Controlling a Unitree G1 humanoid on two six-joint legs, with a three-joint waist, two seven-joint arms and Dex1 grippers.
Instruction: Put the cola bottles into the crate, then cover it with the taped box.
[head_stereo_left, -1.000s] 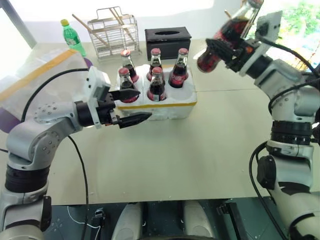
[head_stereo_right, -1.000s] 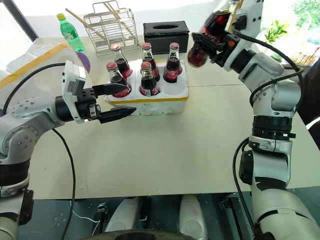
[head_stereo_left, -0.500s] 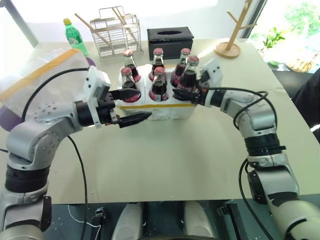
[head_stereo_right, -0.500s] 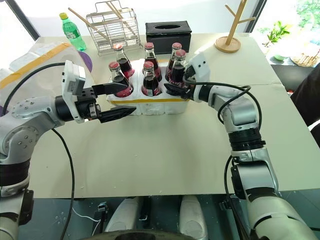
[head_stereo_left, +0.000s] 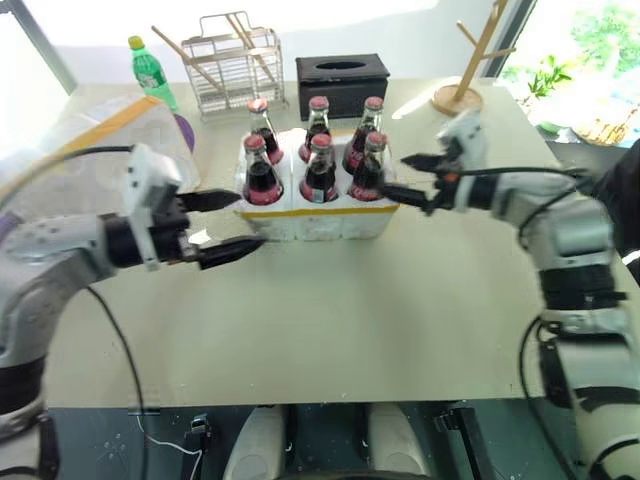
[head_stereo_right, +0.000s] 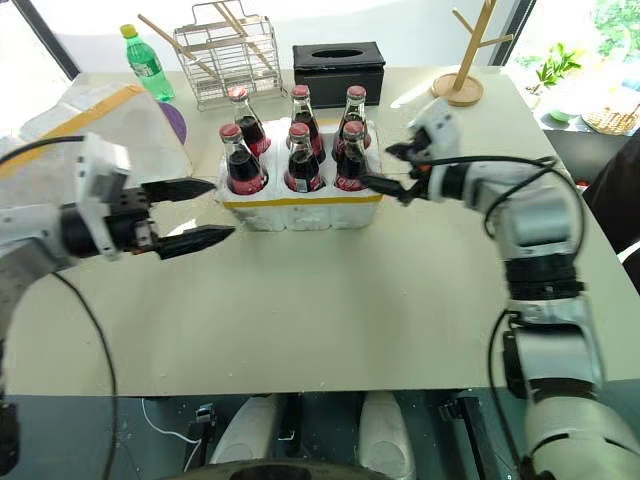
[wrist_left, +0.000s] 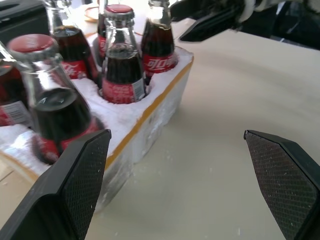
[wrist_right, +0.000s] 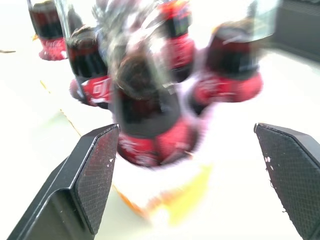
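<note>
Six cola bottles (head_stereo_right: 290, 150) stand in the crate (head_stereo_right: 300, 208). Behind it: tissue box (head_stereo_right: 338, 72), wire rack (head_stereo_right: 222, 50), green bottle (head_stereo_right: 145, 63). Taped box (head_stereo_right: 95, 125) lies left. Right tool (head_stereo_right: 392, 168) (wide, empty) has released the sixth bottle; left tool (head_stereo_right: 195, 212), wide, drew back.

Silver-grey jointed arms with black bands, trailing black cables, white wrist housings and textured black fingers (wrist_left: 85, 185).
</note>
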